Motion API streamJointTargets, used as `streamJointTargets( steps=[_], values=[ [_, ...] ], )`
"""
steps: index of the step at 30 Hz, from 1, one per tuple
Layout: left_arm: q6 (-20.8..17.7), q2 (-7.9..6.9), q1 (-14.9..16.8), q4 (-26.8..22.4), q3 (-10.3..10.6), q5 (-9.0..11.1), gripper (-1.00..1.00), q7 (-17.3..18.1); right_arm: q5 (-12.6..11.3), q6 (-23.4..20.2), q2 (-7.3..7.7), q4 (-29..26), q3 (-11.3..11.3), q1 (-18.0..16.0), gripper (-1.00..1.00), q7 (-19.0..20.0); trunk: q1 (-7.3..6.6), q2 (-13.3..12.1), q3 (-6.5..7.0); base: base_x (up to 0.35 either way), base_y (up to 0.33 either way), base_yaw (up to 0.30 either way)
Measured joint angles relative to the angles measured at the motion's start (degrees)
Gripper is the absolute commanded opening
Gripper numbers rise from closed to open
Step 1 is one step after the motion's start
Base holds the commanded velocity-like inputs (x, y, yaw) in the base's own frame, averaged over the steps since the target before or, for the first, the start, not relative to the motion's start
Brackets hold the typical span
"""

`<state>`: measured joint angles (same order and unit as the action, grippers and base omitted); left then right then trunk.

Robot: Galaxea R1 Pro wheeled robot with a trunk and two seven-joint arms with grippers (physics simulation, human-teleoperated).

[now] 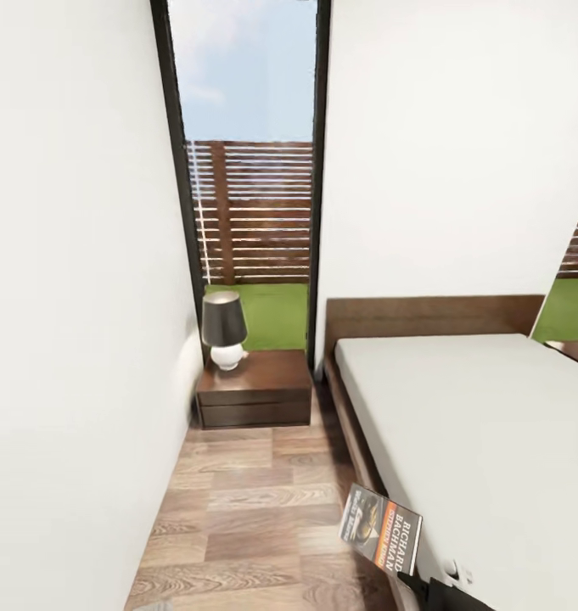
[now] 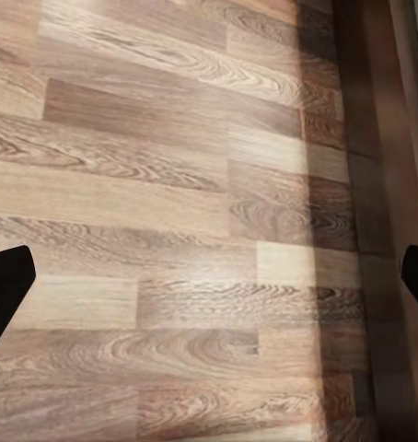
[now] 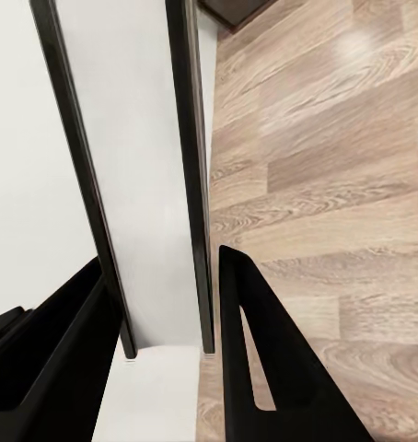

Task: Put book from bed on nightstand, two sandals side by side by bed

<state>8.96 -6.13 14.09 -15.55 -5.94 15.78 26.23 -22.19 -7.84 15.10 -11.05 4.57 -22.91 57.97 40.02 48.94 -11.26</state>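
Note:
The book point(image 1: 380, 530), with its dark cover, orange band and white lettering, stands tilted up over the floor at the bed's left edge. My right gripper point(image 1: 437, 590) holds it from below. In the right wrist view the book point(image 3: 140, 184) runs edge-on between the two black fingers point(image 3: 255, 368), which are shut on it. The bed point(image 1: 492, 441) has a light-grey mattress and a dark wooden frame. A dark nightstand point(image 1: 255, 389) stands ahead by the window. My left gripper point(image 2: 209, 281) hangs open over bare floor beside the bed frame point(image 2: 375, 184). The sandals are out of view.
A black-shaded lamp point(image 1: 224, 329) with a white base sits on the nightstand's left part. A white wall point(image 1: 76, 339) closes the left side of the narrow wood-plank aisle point(image 1: 246, 509). A tall dark-framed window point(image 1: 250, 170) stands behind the nightstand.

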Motion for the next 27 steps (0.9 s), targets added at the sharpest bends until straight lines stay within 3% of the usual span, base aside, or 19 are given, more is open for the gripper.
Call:
streamJointTargets(
  steps=[7,27],
  values=[
    [0.00,-0.03,0.00,-0.01,0.00,0.00,1.00,0.00,0.00,0.00,0.03,0.01,0.01,0.01,-1.00,0.00,0.00,0.00,0.00,0.332,0.000,0.142],
    [0.00,0.00,0.00,0.00,0.00,0.00,1.00,0.00,0.01,0.01,-0.04,0.00,0.00,0.01,-1.00,0.00,0.00,0.00,0.00,0.332,0.000,0.005]
  ],
)
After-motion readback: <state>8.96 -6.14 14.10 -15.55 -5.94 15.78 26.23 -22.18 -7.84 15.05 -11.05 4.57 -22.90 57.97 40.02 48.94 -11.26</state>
